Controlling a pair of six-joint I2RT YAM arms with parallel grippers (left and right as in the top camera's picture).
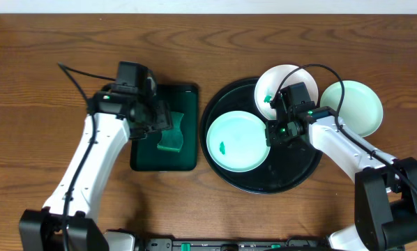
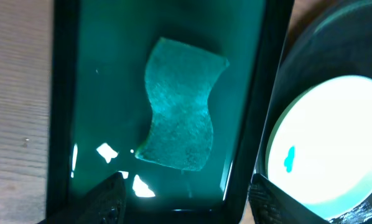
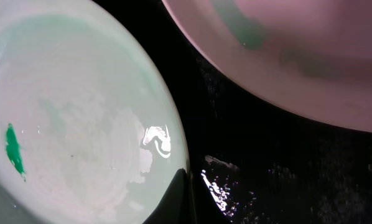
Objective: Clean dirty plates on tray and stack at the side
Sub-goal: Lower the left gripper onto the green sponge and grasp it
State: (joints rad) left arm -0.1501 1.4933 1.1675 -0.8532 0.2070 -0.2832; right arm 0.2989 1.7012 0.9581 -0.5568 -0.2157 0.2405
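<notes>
**Step in hand (my judgement):** the wipe of a dirty plate is being set up. My left end effector (image 2: 187, 190) hovers with fingers spread over the sponge (image 2: 180, 109) and holds nothing. The sponge lies flat and alone in the green tray (image 2: 61, 93), centre left of the overhead frame. My right end effector (image 1: 273, 134) is pressed together at the right rim of the centre plate (image 1: 233, 143). I cannot tell whether that rim is pinched between the fingers. **Containers:** the black tray (image 1: 285, 180), centre right, carries two plates. One is the centre plate, marked with a green smudge. The other is the top plate (image 1: 278, 78), also smudged, which overlaps the tray's upper rim. The third plate (image 1: 355, 104) rests on the tabletop (image 1: 41, 42) just beside the black tray, at upper right, and shows no smudge. **Next move (my judgement):** the left end effector should lower and close across the sponge's narrow waist. It should then carry the sponge to the centre plate while the right steadies the rim. Neither tray plate is clean yet.
</notes>
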